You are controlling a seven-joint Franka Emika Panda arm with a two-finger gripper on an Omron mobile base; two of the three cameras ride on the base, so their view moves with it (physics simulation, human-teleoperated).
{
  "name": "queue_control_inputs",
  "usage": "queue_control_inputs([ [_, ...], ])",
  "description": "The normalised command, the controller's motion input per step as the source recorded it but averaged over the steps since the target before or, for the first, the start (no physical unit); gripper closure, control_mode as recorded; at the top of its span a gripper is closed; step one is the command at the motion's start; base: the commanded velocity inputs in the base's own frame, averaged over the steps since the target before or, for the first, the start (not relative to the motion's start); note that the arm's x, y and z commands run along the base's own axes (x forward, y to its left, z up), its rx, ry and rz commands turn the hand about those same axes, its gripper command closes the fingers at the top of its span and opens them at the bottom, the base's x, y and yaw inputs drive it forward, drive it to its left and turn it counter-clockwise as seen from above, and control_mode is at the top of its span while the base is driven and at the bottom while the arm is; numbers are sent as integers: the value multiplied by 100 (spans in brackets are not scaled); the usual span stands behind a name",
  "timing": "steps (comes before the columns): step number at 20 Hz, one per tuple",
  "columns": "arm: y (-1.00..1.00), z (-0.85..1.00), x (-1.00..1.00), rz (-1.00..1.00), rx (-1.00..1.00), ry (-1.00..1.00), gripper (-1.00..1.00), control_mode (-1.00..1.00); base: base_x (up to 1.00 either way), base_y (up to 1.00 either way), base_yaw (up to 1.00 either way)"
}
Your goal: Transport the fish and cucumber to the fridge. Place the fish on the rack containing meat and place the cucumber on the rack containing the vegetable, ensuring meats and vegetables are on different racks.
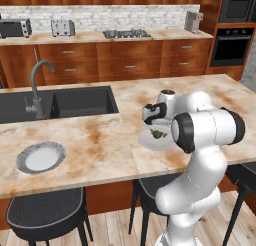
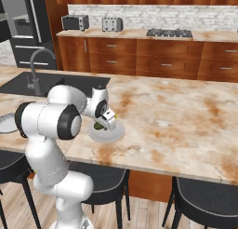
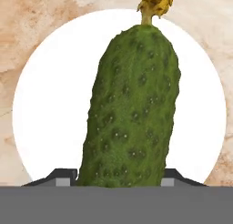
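A dark green, bumpy cucumber [image 3: 132,109] with a yellow tip lies on a white plate [image 3: 45,104] on the marble island counter. My gripper [image 3: 119,177] reaches down over the plate, its two fingertips pressed against the cucumber's sides, shut on it. From the base views the hand [image 1: 156,114] hangs over the plate [image 1: 147,141] with the cucumber [image 1: 158,134] under it, and the cucumber [image 2: 99,126] peeks out below the hand. The black fridge [image 2: 23,32] stands far left with a door open. The fish, the racks, the meat and the vegetable are out of view.
A black sink [image 1: 60,102] with a grey faucet [image 1: 37,87] is set into the island to the left. A second plate [image 1: 41,156] sits near the front edge. Dark stools [image 1: 47,212] stand under the counter. Toasters and a cooktop [image 1: 126,34] line the back counter.
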Motion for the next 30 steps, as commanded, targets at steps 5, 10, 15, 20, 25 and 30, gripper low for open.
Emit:
queue_control_inputs([
  [5, -31, 87, -100, 12, 3, -3, 100, -100, 0, 0, 0],
  [10, -11, 94, -100, 19, 0, -8, 100, -100, 0, 0, 0],
  [15, 20, 82, -100, 19, -2, -15, 100, -100, 0, 0, 0],
  [20, 11, 80, -100, 15, -5, -30, 100, -100, 0, 0, 0],
  [25, 0, 100, -98, 3, -2, -10, 100, -100, 0, 0, 0],
  [30, 0, 100, -92, 0, 2, -5, 100, -100, 0, 0, 0],
])
